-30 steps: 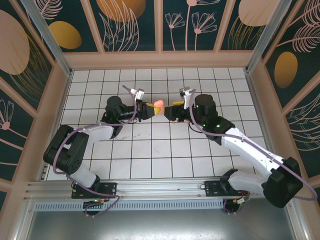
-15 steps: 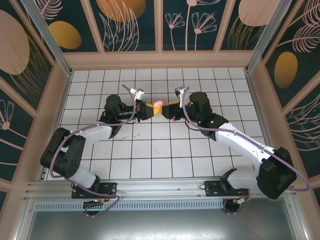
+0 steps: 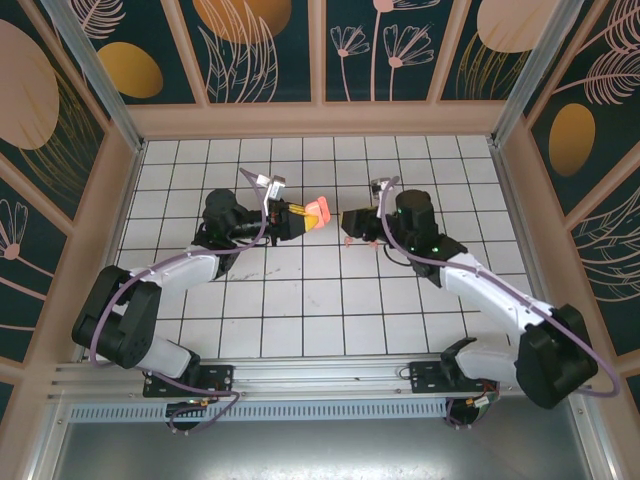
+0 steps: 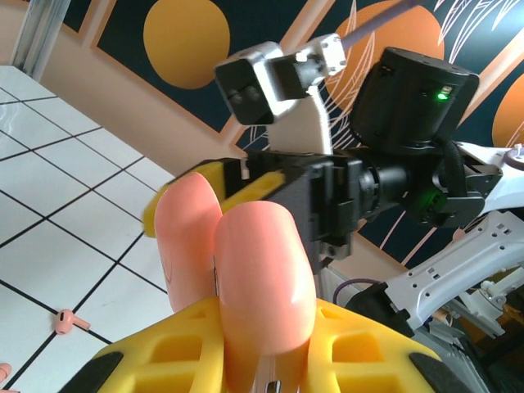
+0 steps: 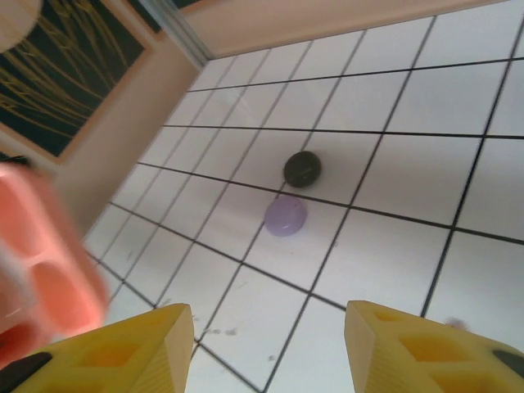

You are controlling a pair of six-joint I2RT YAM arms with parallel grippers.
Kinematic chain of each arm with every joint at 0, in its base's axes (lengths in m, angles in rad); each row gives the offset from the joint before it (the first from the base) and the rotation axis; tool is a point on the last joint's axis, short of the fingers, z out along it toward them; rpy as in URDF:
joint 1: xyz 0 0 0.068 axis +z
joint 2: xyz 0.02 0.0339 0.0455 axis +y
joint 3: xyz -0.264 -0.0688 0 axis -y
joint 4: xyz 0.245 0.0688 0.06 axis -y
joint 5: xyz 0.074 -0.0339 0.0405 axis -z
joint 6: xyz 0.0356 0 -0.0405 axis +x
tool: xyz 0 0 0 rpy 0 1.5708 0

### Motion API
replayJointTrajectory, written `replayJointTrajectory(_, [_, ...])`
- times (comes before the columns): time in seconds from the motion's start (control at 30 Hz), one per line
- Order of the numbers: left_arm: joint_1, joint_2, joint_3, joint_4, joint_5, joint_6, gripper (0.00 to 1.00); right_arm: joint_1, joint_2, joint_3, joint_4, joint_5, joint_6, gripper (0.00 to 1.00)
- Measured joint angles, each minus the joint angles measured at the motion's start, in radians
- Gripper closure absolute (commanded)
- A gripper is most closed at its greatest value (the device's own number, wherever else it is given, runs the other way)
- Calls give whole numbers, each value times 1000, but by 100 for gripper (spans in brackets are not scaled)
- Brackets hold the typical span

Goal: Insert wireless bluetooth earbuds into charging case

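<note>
The charging case (image 3: 320,212) is held in the left end effector (image 3: 302,214) above the worktop (image 3: 300,310), just beside the right end effector (image 3: 348,224).

Robotics lab test cell: white tiled tabletop (image 3: 320,300) boxed in by leaf-print wall panels (image 3: 260,50), aluminium posts (image 3: 92,65) at its far corners, two robot arms (image 3: 490,292) bolted to slotted rail (image 3: 320,372) along its near edge.

The salmon-pink case (image 4: 262,278) looks smooth matt plastic; the white tiled table (image 5: 409,180) shines glossy.
</note>
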Motion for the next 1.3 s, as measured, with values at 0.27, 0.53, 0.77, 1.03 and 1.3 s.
replayJointTrajectory(0.27, [0, 0, -7, 50, 0, -17, 100, 3, -125, -121, 201, -127, 130, 49])
replayJointTrajectory(0.53, [0, 0, -28, 141, -9, -64, 100, 34, -84, -178, 401, -144, 274, 52])
replayJointTrajectory(0.77, [0, 0, -43, 215, -24, -108, 100, 59, -38, -179, 534, -128, 351, 55])
replayJointTrajectory(1.03, [0, 0, -48, 249, -26, -127, 100, 72, 19, -179, 576, -114, 377, 58])
replayJointTrajectory(1.3, [0, 0, -52, 267, -28, -141, 100, 72, 54, -164, 589, -115, 381, 61])
